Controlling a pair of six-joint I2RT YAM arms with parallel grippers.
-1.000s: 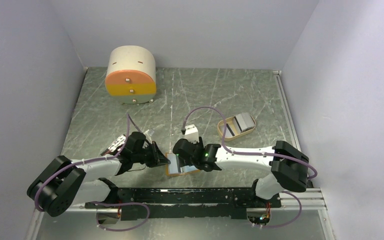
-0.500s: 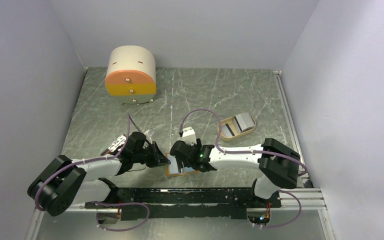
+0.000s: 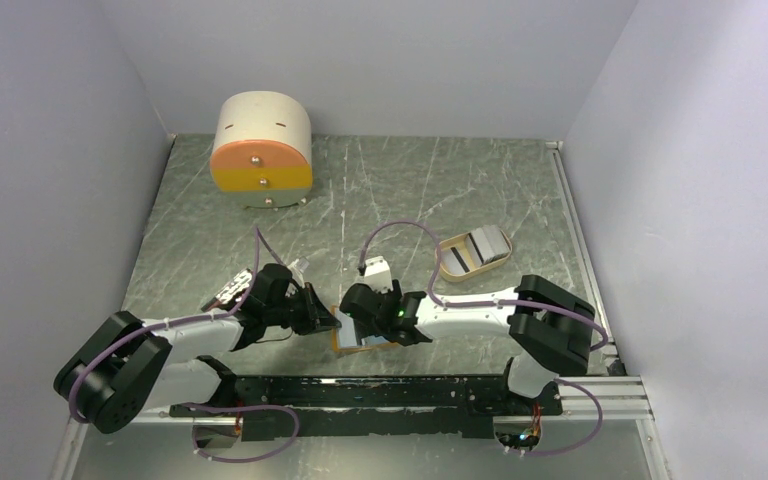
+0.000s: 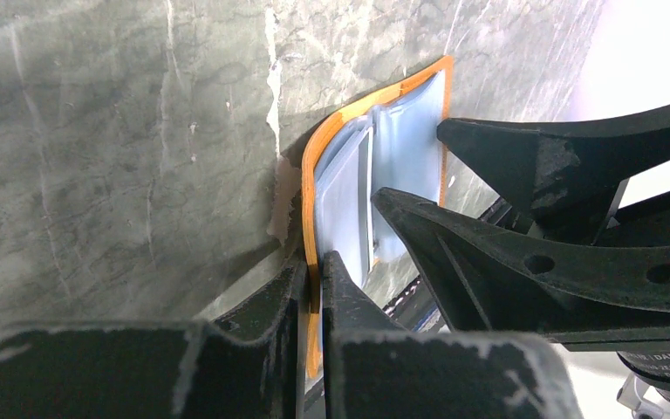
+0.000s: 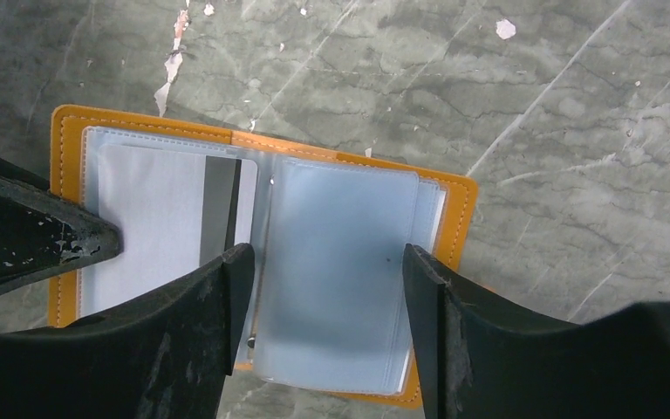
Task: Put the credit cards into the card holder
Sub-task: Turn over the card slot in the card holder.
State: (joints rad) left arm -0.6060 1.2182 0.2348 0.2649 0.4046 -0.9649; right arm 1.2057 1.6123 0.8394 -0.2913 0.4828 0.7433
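Top view – card holder: lies open on the table at the near edge, between the two claws and largely hidden under them.
Top view – left gripper: at the card holder's left edge.
Top view – right gripper: over the card holder, covering its middle.
Top view – surroundings: a tan oval tray sits further back on the right with credit cards lying in it, well apart from the card holder. A round drawer box stands at the far left.
Left wrist – left gripper: jaws are pinched tight on the card holder's orange rim.
Left wrist – obstruction: the right gripper's black fingers cross in front of the pale blue inside.
Right wrist – right gripper: jaws are spread wide and hold nothing, with one finger on each side of the right-hand clear sleeve.
Right wrist – left pocket: a striped card is seated in it. A left gripper finger overlaps the card holder's left rim.
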